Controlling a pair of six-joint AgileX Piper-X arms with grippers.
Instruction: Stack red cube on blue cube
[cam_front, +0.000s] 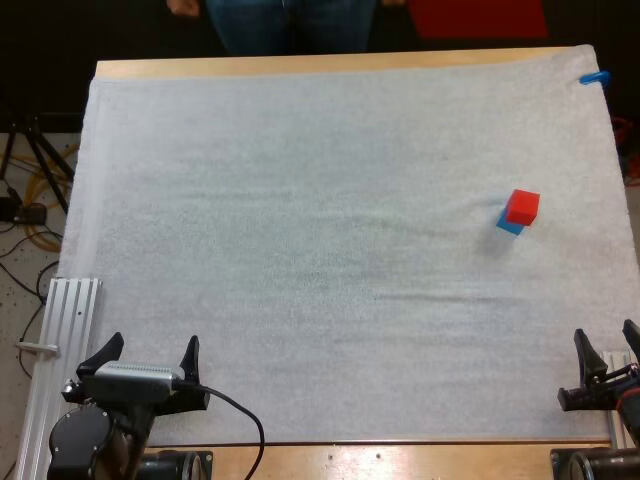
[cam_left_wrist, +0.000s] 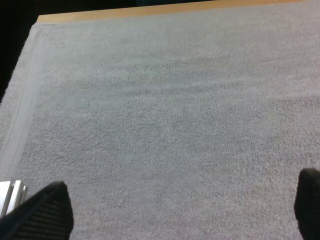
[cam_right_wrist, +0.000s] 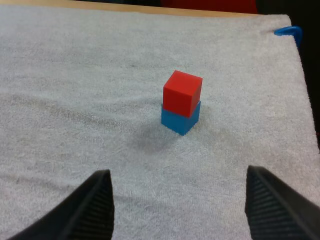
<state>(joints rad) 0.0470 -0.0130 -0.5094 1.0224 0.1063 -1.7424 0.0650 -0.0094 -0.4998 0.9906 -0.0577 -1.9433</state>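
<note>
Mat (cam_front: 300, 250): bare cloth from the 6 o'clock edge through to 12, wide passage across the middle and the whole 9 o'clock half.

Obstacle: red cube (cam_front: 523, 206) sitting on blue cube (cam_front: 509, 225), one stack at 3 o'clock, short of the mat's edge. Bare mat on every side of it.

Right end effector (cam_front: 606, 335) at 5 o'clock, fingers spread. Free lane of mat from it to the stack at its 11 o'clock.

Left end effector (cam_front: 152, 345) at 7 o'clock, fingers spread, bare mat ahead. Metal rail (cam_front: 70, 340) close at its 9 o'clock.

Person (cam_front: 290, 20) stands at the counter's (cam_front: 300, 65) 12 o'clock edge.
</note>
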